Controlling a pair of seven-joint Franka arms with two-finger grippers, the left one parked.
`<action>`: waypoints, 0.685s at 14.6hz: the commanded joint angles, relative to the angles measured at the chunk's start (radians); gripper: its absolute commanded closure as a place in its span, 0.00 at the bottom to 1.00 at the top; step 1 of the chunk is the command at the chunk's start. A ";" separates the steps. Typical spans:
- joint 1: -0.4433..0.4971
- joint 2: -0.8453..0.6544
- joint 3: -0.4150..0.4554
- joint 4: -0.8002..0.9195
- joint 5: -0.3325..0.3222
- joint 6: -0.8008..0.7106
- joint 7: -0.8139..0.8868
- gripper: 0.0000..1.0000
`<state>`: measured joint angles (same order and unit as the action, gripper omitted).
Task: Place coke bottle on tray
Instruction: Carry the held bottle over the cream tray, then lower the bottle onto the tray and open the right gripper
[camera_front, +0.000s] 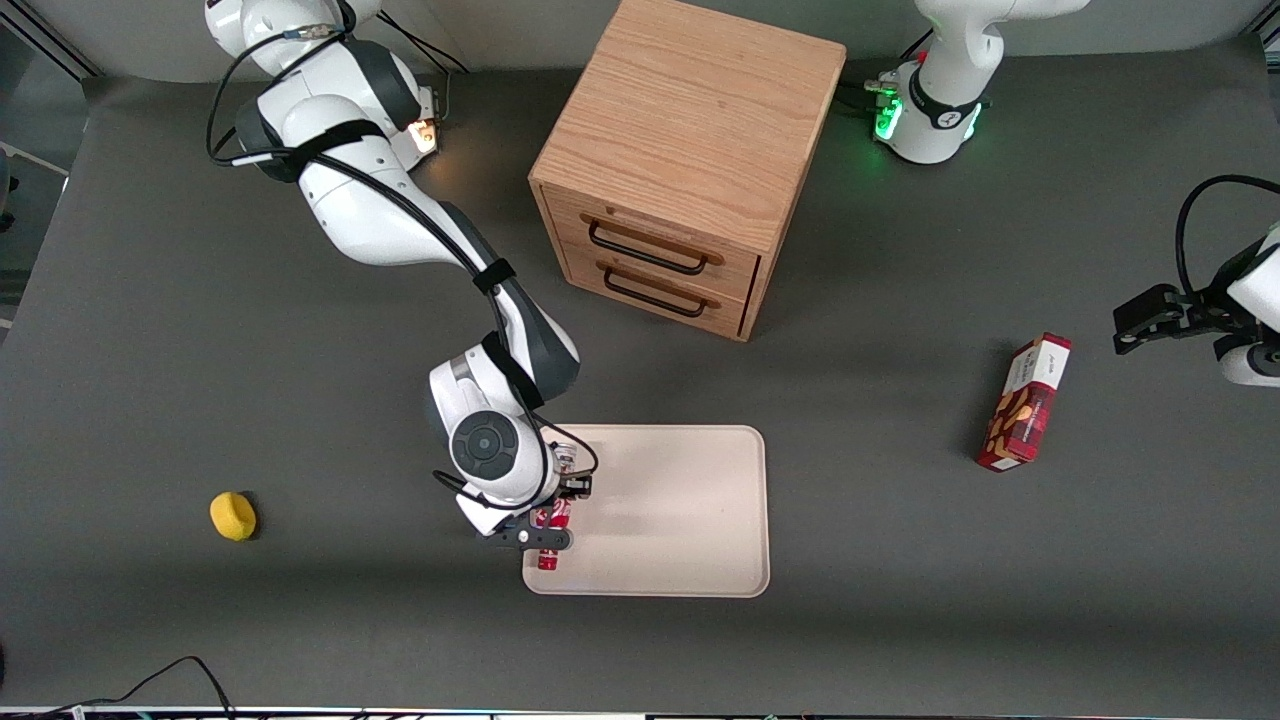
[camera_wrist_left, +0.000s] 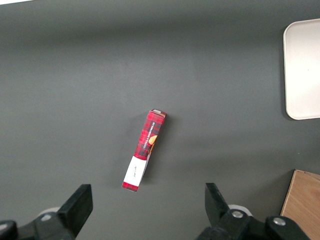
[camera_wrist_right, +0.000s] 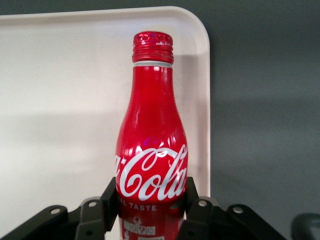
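Gripped low on its body by the hand (camera_wrist_right: 150, 210), the slim red coke bottle with white script (camera_wrist_right: 151, 150) (cap at twelve o'clock from the fingers) sits over the cream rectangular tray (camera_front: 680, 520) beside its working-arm-end rim.

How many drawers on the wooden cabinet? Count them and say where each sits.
2: upper drawer directly above lower drawer on the cabinet front. The gripper holds the coke bottle over the tray.

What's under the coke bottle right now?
The tray lies beneath the coke bottle, near its edge. The gripper is shut on the bottle's lower body, hiding the base, so contact can't be seen.
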<state>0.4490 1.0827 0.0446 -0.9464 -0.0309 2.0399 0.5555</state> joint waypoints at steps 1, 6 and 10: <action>0.014 0.028 -0.019 0.054 0.000 0.002 -0.032 1.00; 0.013 0.037 -0.026 0.052 0.000 0.009 -0.094 1.00; 0.014 0.037 -0.028 0.047 -0.012 0.023 -0.083 0.00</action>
<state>0.4493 1.1045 0.0325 -0.9387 -0.0328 2.0579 0.4830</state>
